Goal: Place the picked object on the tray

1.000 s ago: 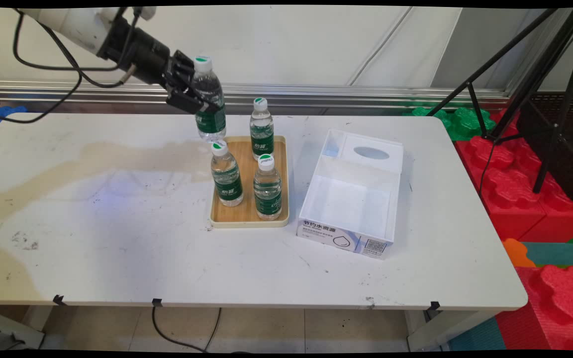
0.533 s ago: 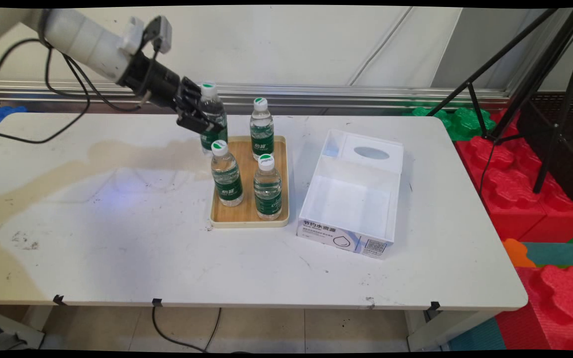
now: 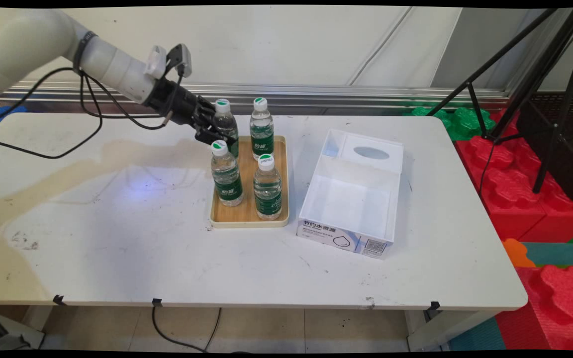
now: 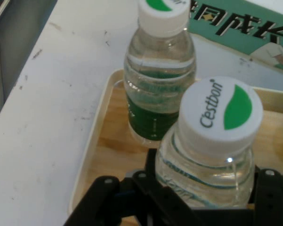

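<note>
Black two-finger hand closed on a clear plastic water bottle w/ green label and white-and-green cap, gripped at mid-body; hand view shows the same bottle upright between the fingers, cap lettered "Cestbon". Held bottle sits at far-left corner of a shallow light wooden tray w/ cream rim; cannot tell whether its base touches the tray floor, as a nearer bottle hides it.

Tray holds three more bottles of the same kind, all upright: far-right bottle just beside the held one, also seen in hand view; near-left bottle directly in front of the hand; near-right bottle beside that. Bottles stand apart, approx. two-by-two.

Tray lies on white table, roughly centre. Arm's tan shadow runs across table's left part, w/ scuff marks.

Right of tray, just apart from it: open white cardboard box, inside bare, oval cut-out in its far panel, printed text and QR code on near wall.

White arm w/ black cables comes in from upper left. Black tripod legs and red and green foam blocks stand off table's right side.
</note>
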Motion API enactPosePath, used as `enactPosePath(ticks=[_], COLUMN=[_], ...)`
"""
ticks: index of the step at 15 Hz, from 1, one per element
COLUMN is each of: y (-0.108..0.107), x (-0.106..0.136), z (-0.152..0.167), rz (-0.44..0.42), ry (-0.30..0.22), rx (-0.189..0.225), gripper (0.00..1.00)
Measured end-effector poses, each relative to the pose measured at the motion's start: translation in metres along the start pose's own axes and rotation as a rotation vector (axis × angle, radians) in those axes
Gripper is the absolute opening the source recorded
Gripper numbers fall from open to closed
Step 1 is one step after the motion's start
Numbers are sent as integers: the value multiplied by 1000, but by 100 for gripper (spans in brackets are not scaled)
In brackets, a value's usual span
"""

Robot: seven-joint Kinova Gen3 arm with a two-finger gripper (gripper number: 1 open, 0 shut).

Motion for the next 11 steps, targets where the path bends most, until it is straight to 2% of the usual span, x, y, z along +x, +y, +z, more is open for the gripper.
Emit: enactPosePath(ticks=[6,7,11], y=[-8,-8,-10], x=[-9,-10,-11], z=[25,28,34], rz=[-8,-9,-10], ry=[17,19,30], rx=[8,8,11], gripper=[0,100,100])
